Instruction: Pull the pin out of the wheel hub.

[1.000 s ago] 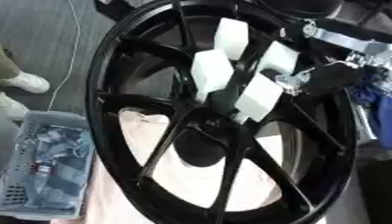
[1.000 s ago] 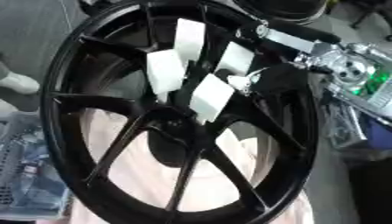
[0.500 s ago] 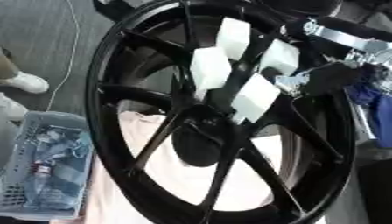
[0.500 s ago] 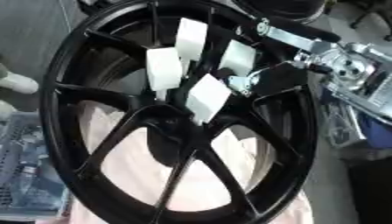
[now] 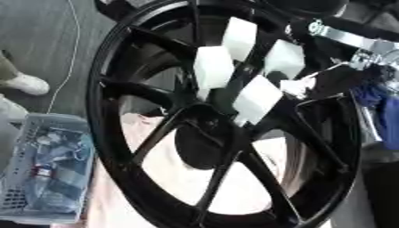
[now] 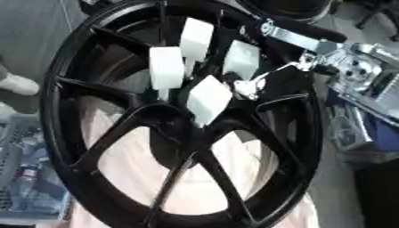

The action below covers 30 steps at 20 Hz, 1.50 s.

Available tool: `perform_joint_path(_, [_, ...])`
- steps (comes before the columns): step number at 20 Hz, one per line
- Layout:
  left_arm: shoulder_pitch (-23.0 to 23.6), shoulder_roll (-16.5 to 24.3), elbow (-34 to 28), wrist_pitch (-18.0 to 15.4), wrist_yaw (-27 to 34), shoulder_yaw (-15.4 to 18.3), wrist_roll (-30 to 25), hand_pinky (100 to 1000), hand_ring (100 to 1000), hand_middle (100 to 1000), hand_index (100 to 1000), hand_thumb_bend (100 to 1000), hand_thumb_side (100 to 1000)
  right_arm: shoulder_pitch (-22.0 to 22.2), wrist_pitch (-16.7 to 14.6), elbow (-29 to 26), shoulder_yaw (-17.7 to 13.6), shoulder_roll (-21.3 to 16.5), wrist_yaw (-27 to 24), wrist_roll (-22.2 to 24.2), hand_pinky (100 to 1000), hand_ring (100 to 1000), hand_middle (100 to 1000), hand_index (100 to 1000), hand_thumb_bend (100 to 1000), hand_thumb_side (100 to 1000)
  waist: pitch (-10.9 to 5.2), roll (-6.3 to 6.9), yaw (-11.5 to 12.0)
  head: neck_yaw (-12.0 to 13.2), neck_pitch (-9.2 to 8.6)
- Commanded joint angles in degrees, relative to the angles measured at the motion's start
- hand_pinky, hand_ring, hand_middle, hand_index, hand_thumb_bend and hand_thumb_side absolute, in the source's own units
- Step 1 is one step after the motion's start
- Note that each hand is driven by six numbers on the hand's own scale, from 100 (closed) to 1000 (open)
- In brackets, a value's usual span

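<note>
Wheel hub (image 5: 204, 141) black, no readable writing; right hand (image 6: 251, 85) grip indiscernible.

A workshop: a black wheel hub (image 5: 226, 133) on cloth, a parts basket (image 5: 46, 171), grey floor.

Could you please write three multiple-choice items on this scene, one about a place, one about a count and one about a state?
1. Where is the grey basket?
A. Left of the wheel
B. On the hub
C. Right of the wheel

2. How many white blocks stand around the hub?
A. Two
B. Four
C. Six

3. How does the wheel lie?
A. Flat, face down
B. Tilted, spokes facing the camera
C. In pieces

Answers:
1. A, it shows at the lower left.
2. B, four show above the hub.
3. B, several spokes are visible.
</note>
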Motion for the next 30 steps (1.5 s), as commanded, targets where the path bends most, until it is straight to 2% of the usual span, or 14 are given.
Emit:
perform_joint_path(1, [-0.1,0.5,-1.2,0.2,0.1,0.1,0.0,889,711,639,748,100,731,-0.7,-0.3,-0.4,-1.7,-1.9,-1.3,0.2,460,690,546,717,100,100,-1.61,0.56,-0.2,-0.2,0.12])
perform_joint_path(7, [0.2,0.6,-1.2,0.4,0.2,0.3,0.1,890,710,641,746,100,729,-1.1,-0.5,-0.4,-3.7,-3.0,-2.9,1.1,442,668,523,658,100,100,-2.45,0.69,-0.8,0.1,0.12])
perform_joint_path(16, [0.5,0.6,-1.2,0.4,0.5,0.5,0.2,892,708,641,746,100,723,-2.1,-0.8,-0.4,-7.9,-5.1,-4.6,3.0,449,664,518,651,100,100,-3.69,0.93,-1.6,0.1,-0.06])
perform_joint_path(17, [0.6,0.7,-1.2,0.4,0.5,0.6,0.2,892,707,641,746,100,723,-2.1,-0.9,-0.4,-8.9,-5.5,-4.9,3.1,448,664,518,651,100,100,-3.79,1.02,-1.8,0.3,-0.02])
perform_joint_path(18, [0.7,0.7,-1.2,0.3,0.5,0.7,0.3,892,707,641,746,100,723,-2.0,-0.9,-0.4,-10.1,-5.9,-5.3,3.1,448,664,521,651,100,186,-3.86,1.10,-2.0,0.4,0.05])
perform_joint_path(19, [0.8,0.7,-1.2,0.3,0.4,0.8,0.4,892,707,641,746,100,723,-1.8,-0.9,-0.4,-11.3,-6.4,-5.7,2.9,445,665,518,651,100,100,-3.91,1.20,-2.2,0.7,0.14])
perform_joint_path(25, [1.2,0.5,-1.2,0.2,0.2,1.2,0.8,895,707,641,745,100,723,1.9,-0.8,-0.4,-18.1,-9.0,-8.9,0.8,437,664,515,648,100,100,-3.74,2.07,-3.5,2.0,0.38])
perform_joint_path(30, [1.9,0.3,-1.2,-0.1,-0.4,1.7,1.3,896,708,641,745,100,723,7.8,0.2,-0.4,-23.7,-11.0,-8.9,-3.2,442,664,514,647,100,100,-3.47,3.13,-5.4,3.6,1.00])
